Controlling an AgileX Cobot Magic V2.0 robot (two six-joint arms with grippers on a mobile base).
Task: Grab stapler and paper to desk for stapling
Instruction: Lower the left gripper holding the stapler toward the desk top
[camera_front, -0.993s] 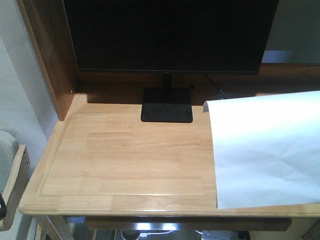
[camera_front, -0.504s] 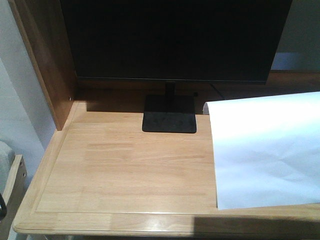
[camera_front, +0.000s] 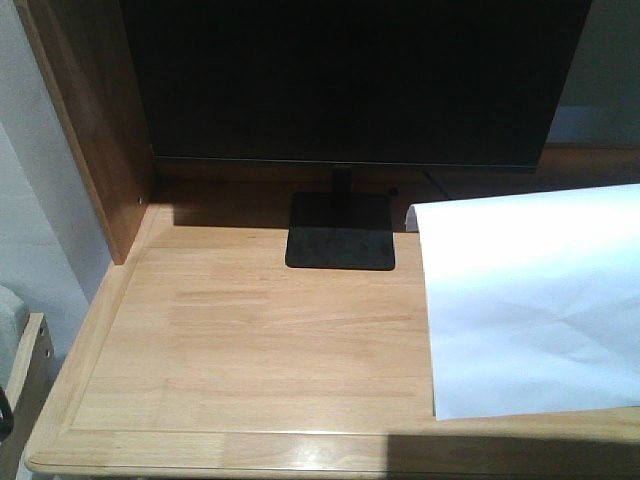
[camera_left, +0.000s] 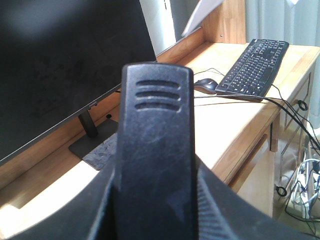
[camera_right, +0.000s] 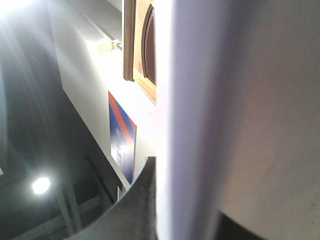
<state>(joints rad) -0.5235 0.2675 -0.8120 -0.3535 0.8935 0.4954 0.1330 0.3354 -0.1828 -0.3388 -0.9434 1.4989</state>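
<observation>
**Stapler and sheet both gripped over the oak desk**

The left gripper (camera_left: 155, 215) was closed on the stapler (camera_left: 155, 130). Its black, grooved end stood upright and filled the middle of the wrist view, with a ribbed finger pad (camera_left: 222, 212) beside it. The right gripper (camera_right: 155, 210) was clamped on the paper (camera_front: 530, 300). Two dark fingers (camera_right: 132, 205) showed, pressed against the sheet. The sheet lay over the right side of the desk (camera_front: 250, 340), from near the back edge to the front edge, with its back left corner curled. Whether it touched the wood could not be told.

The light-oak top carried a black monitor (camera_front: 340, 80) at the back edge on a flat base (camera_front: 340, 232). A wooden side panel (camera_front: 90, 130) rose at the back left corner. Toward the right end sat a keyboard (camera_left: 255, 65) and a mouse (camera_left: 206, 85), with cables (camera_left: 300, 150) hanging past the front edge.

Half a second earlier the front view was almost the same, and the paper kept its place. A second earlier the desk's underside had been in sight; it had since left the frame.
</observation>
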